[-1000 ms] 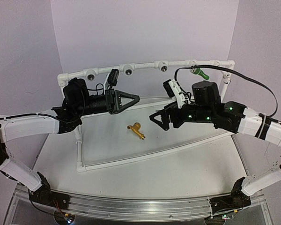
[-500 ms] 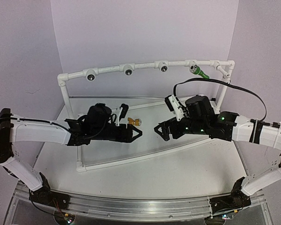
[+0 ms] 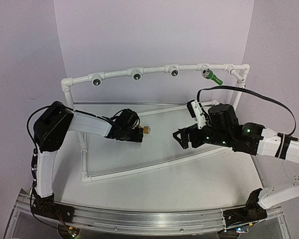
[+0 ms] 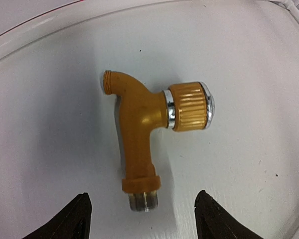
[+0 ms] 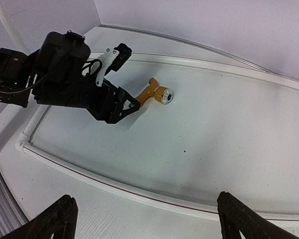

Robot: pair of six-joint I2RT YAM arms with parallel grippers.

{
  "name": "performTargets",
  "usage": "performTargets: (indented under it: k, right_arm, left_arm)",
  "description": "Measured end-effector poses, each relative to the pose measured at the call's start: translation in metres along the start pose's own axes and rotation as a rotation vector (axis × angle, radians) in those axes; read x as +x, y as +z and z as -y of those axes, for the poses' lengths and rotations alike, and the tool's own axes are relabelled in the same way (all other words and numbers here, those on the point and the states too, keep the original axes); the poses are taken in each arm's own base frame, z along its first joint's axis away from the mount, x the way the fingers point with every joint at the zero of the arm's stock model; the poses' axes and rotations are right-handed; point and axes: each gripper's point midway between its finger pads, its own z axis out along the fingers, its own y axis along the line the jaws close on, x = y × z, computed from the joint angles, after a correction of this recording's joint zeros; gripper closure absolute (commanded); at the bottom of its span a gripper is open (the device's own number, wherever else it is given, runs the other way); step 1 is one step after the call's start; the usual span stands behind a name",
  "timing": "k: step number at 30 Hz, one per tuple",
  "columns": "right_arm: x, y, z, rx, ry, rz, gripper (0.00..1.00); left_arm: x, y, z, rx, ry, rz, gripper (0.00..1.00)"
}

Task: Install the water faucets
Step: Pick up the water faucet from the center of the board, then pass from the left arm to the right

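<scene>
The yellow-orange water faucet lies flat on the white board, its silvery threaded end pointing at my left gripper. That gripper is open, one fingertip on each side of the threaded end and neither touching it. From above, the left gripper sits just left of the faucet. The green water faucet sticks out of the white pipe frame at the upper right. My right gripper hovers open and empty, right of the yellow faucet.
Three dark round sockets line the frame's top pipe. A curved white rail with a red line crosses the board under the right gripper. The left gripper and arm fill the left side. A black cable loops over the right arm.
The left arm has swung down from the pipe frame to the yellow faucet and its jaws have opened. The right arm has drifted slightly right, still open.
</scene>
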Motion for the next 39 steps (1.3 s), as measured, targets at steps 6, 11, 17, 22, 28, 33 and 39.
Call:
performTargets:
  k: [6,11,17,22,28,33,39]
  right_arm:
    - [0.0,-0.005,0.003,0.011,0.002,0.013,0.02]
    - [-0.001,-0.005,0.004,0.017,-0.004,0.014,0.02]
    - [0.001,-0.005,0.004,0.017,-0.12,0.007,0.02]
    - [0.005,-0.006,-0.009,-0.063,-0.339,-0.004,0.02]
    - [0.004,-0.011,-0.044,-0.265,-0.677,0.067,0.02]
    - [0.001,-0.016,-0.072,-0.411,-0.882,0.168,0.05]
    - [0.001,-0.014,-0.094,-0.537,-0.962,0.21,0.07]
  left_arm:
    - [-0.001,0.033,0.006,-0.001,0.08,-0.009,0.48]
    - [-0.002,0.044,0.008,-0.002,0.125,-0.008,0.87]
    - [0.014,0.026,0.009,0.061,0.167,-0.055,1.0]
    - [0.041,-0.035,0.032,0.288,0.198,-0.18,1.0]
    - [0.024,-0.138,0.092,0.708,0.208,-0.194,1.0]
    - [0.023,-0.221,0.13,1.076,0.235,-0.252,1.0]
    - [0.041,-0.28,0.137,1.337,0.272,-0.345,1.0]
